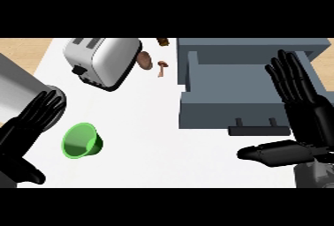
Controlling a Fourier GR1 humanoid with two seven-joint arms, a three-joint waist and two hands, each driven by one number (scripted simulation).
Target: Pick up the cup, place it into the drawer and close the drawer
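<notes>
Cup: small green plastic cup (82, 140) lying tipped on the white counter (163, 145), at eight o'clock — untouched.
Drawer: grey box drawer (225, 90), pulled open, at two o'clock.
Left hand (26, 128): fingers straight, holding nothing, just beside the cup.
Right hand (301, 112): spread flat over the drawer's right edge — empty.
Behind: silver toaster (103, 59).

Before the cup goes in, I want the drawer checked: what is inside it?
The open drawer shows only its bare grey floor where visible. The right hand, open, covers its right part, so anything under it cannot be seen. The green cup lies on the counter.
</notes>
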